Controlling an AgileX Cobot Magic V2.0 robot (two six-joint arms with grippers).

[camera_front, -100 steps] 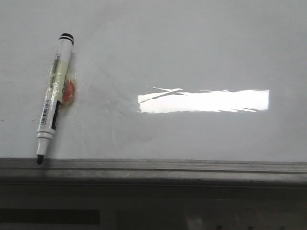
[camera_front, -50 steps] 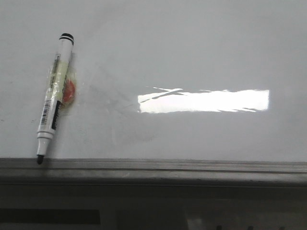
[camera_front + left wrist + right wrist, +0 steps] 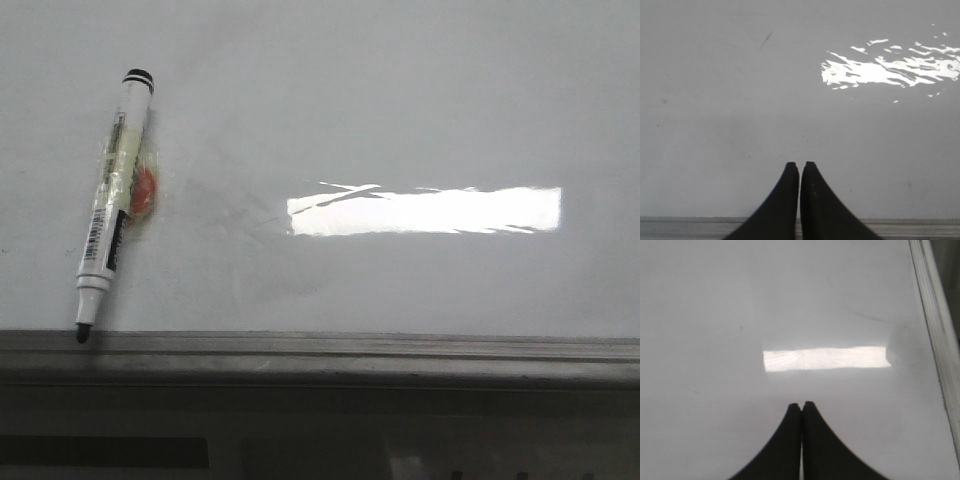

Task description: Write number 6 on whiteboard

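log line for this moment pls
left gripper shut, empty | right gripper shut, empty | marker uncapped on whiteboard | no 6 written

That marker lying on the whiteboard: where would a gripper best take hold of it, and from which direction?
Probably around the mid-barrel of the marker, coming straight down from above with the fingers either side of its long axis. It lies flat on the whiteboard, slanted, its bare tip near the frame, so its sides are free. An orange blob beside the barrel could get in the way.

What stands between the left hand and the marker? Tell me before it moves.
Nothing visible. The marker lies alone on the whiteboard, uncapped tip at the frame. The left hand, shut and empty, sees only bare board; the marker is outside its view.
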